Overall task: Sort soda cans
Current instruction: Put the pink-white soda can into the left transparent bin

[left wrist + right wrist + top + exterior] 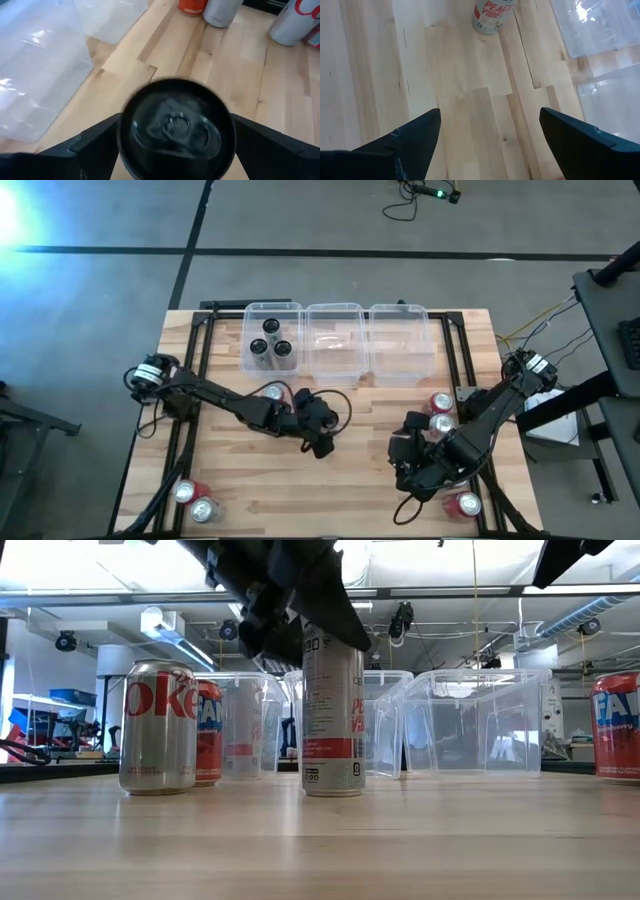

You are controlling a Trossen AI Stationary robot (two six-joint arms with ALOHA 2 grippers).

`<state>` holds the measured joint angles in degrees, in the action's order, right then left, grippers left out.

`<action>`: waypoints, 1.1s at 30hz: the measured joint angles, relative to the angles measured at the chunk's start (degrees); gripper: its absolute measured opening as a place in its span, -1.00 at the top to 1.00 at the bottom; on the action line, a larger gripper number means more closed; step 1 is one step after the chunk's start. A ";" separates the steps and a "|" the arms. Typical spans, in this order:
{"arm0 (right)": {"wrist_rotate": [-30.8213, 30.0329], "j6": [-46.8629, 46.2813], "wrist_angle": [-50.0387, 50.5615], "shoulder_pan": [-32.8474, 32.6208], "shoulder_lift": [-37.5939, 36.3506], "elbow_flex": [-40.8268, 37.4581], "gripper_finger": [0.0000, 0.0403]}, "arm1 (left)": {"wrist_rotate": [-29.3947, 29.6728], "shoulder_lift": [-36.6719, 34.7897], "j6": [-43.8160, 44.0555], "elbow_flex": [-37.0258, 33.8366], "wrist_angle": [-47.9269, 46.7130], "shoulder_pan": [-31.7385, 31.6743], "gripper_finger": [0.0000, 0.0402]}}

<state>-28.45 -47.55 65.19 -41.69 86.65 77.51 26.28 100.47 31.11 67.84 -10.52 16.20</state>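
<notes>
The counter (330, 465) is pale butcher-block wood, standing on a grey concrete floor (100, 300) crossed by dark lines, with a black cable (405, 205) coiled at the far side. From table height, the room behind shows a white ceiling with exposed pipes (190, 635), a silver duct (590, 608) and bright overhead light. Cluttered benches (40, 735) stand along the far wall.

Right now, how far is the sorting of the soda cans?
Done: three black-topped silver cans stand in the left bin. In hand: the left gripper grips a dark-topped can. Left: the middle bin and right bin hold nothing; red and silver cans wait outside. The right gripper is open.
</notes>
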 joint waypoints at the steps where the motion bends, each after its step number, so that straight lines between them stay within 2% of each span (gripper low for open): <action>1: 0.00 0.00 0.00 -0.07 0.00 -0.01 -0.66 | -0.55 -0.02 -0.08 1.42 -2.45 -0.41 -0.65; 8: 0.13 -0.02 -0.53 -0.33 0.00 -0.28 -0.70 | -7.96 2.30 -0.26 11.06 -18.95 -3.98 -0.65; 16: 0.66 -0.97 -1.29 -1.09 0.00 -1.93 -0.65 | -13.78 7.16 -3.04 20.88 -30.56 -7.20 -0.65; 23: 1.64 -1.51 -1.46 -1.60 0.00 -2.31 -0.68 | -15.34 14.11 -4.32 29.47 -41.72 -8.17 -0.64; 28: 1.66 -1.51 -1.45 -1.60 0.00 -2.31 -0.69 | -16.54 16.68 -5.17 34.28 -42.78 -8.17 -0.51; 33: 1.66 -1.53 -1.46 -1.94 0.00 -2.31 -0.64 | -16.98 17.42 -4.88 36.48 -46.80 -8.17 -0.28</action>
<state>-26.79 -49.08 63.73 -43.64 86.65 75.20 9.30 117.89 26.23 104.32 -57.32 8.03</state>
